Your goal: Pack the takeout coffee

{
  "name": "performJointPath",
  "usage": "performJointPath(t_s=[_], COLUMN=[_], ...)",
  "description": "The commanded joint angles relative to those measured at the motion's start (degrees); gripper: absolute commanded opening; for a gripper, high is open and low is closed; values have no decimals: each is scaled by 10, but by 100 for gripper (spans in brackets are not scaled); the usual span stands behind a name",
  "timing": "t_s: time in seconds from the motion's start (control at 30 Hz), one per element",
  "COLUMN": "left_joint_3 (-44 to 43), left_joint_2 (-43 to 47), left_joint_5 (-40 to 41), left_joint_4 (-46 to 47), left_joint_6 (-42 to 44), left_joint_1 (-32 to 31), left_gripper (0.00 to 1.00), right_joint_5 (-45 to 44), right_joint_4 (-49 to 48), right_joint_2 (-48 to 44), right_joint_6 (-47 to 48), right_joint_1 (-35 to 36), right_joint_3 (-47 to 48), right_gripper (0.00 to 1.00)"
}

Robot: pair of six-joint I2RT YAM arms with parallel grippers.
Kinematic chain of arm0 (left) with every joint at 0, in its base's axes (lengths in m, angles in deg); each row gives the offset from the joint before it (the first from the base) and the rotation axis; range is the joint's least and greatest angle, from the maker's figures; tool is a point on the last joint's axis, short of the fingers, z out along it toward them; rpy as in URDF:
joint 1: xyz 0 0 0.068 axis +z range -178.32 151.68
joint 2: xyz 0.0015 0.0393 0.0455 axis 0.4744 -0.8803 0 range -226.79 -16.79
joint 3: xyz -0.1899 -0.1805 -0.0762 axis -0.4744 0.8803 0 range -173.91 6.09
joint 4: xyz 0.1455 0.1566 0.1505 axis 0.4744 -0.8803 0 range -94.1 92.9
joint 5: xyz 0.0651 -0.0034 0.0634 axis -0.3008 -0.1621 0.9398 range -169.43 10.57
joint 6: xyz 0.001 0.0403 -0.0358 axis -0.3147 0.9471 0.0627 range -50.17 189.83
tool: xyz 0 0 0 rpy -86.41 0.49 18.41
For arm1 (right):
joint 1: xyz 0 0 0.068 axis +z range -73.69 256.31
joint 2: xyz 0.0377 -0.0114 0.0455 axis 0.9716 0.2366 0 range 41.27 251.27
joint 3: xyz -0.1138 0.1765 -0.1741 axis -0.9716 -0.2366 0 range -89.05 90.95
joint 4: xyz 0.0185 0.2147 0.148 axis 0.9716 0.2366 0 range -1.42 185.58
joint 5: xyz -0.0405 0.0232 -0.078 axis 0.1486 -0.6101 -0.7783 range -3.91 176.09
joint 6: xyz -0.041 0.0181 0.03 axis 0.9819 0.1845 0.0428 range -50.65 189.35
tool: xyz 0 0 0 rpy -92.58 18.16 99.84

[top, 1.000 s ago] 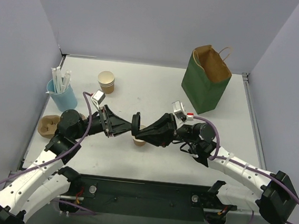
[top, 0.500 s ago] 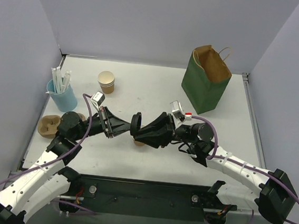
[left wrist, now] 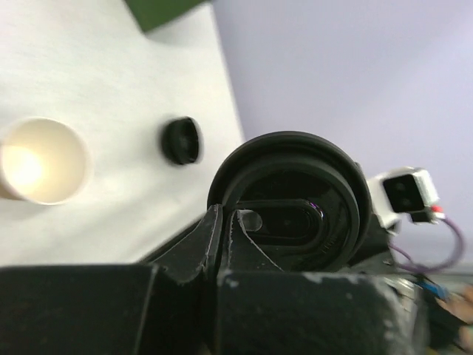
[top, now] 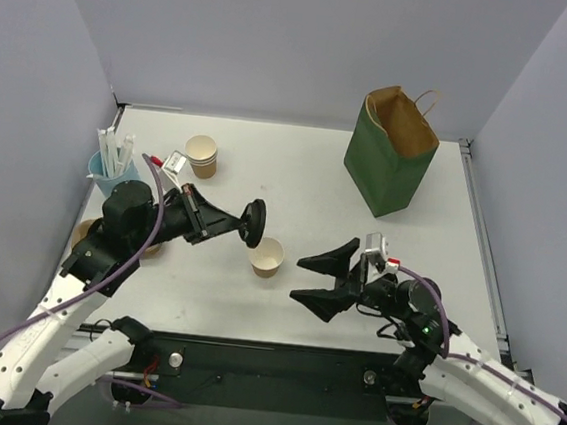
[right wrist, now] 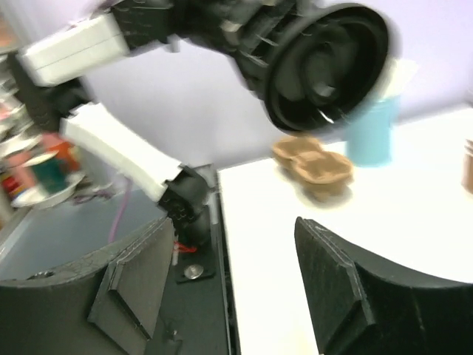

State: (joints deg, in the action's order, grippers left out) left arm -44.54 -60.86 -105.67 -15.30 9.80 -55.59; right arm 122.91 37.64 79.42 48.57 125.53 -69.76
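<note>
The paper cup (top: pixel 266 257) stands uncovered on the counter (top: pixel 297 174), well to the left of the green bag (top: pixel 390 152) and nearer the arms. Farther left of the bag, the left gripper (top: pixel 244 224) pinches the black lid (top: pixel 256 220) on edge in the air. In front of the bag, the right gripper (top: pixel 297 278) is spread wide.

The lid (top: pixel 253 222) in the left tool (top: pixel 241 225) is glossy black plastic, kinda ridged. Cup (top: pixel 266 257) just beside that tool's tip is matt brown kraft paper, smooth cream inside. The desk (top: pixel 297 174) under it looks matt white.
</note>
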Motion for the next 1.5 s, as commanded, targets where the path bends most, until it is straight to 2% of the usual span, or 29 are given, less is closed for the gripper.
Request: performJointPath(t_s=[0.0,0.03,0.07,0.1,0.17,0.2,0.23,0.27,0.4,0.7,0.97,1.47], left_joint_3=[-100,-111,-128,-137,-161,-171,-181,-204,-226,-238,-284,-253], left_joint_2=[-33,-39,-54,-62,-93,-107,-122,-157,-223,-315,-398,-450], left_joint_5=[169,194,241,259,316,369,400,421,456,476,469,463], left_joint_4=[-214,-232,-261,-272,-305,-316,-327,-343,-348,-337,-330,-301], left_joint_6=[166,176,182,191,192,191,189,186,173,184,198,195], left_joint_1=[-9,-15,-21,-31,-73,-92,-138,-157,-194,-202,-205,-205], left_gripper=[0,0,0,0,0,0,0,0,0,0,0,0], right_joint_5=[-223,-281,-381,-429,-478,-481,-482,-486,-502,-500,-508,-518], right_joint_4=[333,390,498,548,636,649,657,670,691,714,716,717], right_joint_2=[-107,-114,-119,-119,-117,-117,-119,-117,-109,-72,-59,-56], right_joint_6=[8,-11,-43,-58,-67,-66,-66,-72,-94,-88,-89,-74], right_joint_1=[4,4,4,3,4,3,4,4,4,4,4,4], right_joint_3=[47,64,103,118,151,155,157,161,173,200,196,200], right_gripper=[67,67,67,67,67,67,67,67,66,67,67,68])
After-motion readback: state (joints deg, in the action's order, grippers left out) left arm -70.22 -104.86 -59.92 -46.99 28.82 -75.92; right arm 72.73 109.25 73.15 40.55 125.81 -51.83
